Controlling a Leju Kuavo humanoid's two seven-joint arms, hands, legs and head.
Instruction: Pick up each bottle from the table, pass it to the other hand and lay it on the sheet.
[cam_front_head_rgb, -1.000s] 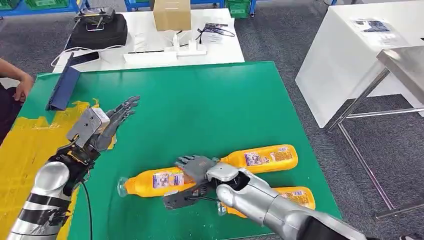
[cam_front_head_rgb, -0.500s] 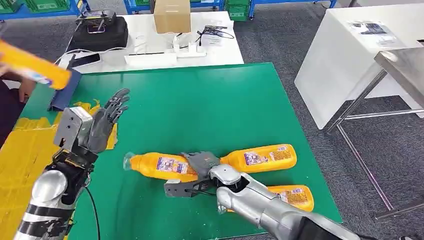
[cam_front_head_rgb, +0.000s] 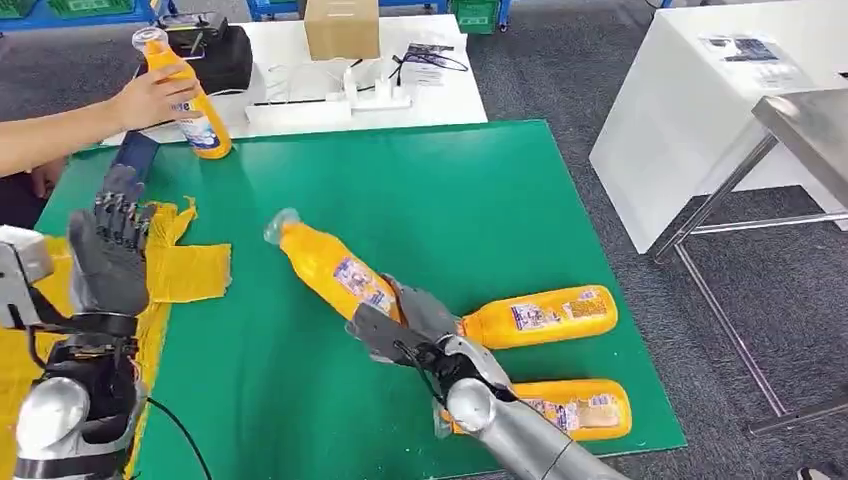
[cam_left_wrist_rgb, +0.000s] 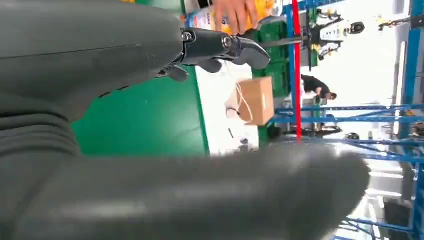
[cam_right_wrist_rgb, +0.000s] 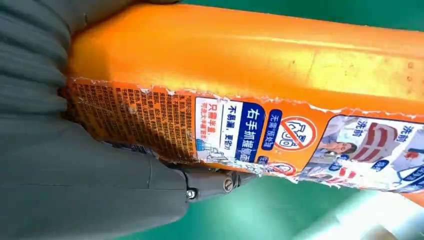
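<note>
So the right hand (cam_front_head_rgb: 405, 325) grips one bottle (cam_front_head_rgb: 330, 265), tilted neck-up off the green worktop (cam_front_head_rgb: 420, 200), while the left hand (cam_front_head_rgb: 105, 255) waits empty with fingers spread over the yellow sheet (cam_front_head_rgb: 190, 270). Handoff isn't done yet, I'd say, and two more bottles (cam_front_head_rgb: 540, 315) lie by the right arm.

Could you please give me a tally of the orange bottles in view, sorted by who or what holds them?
Held by the robot's right hand: 1, the lifted bottle
Held by a person's hand: 1, the upright bottle
Lying on the green table: 2, the nearer bottle and the farther bottle
Total: 4
</note>
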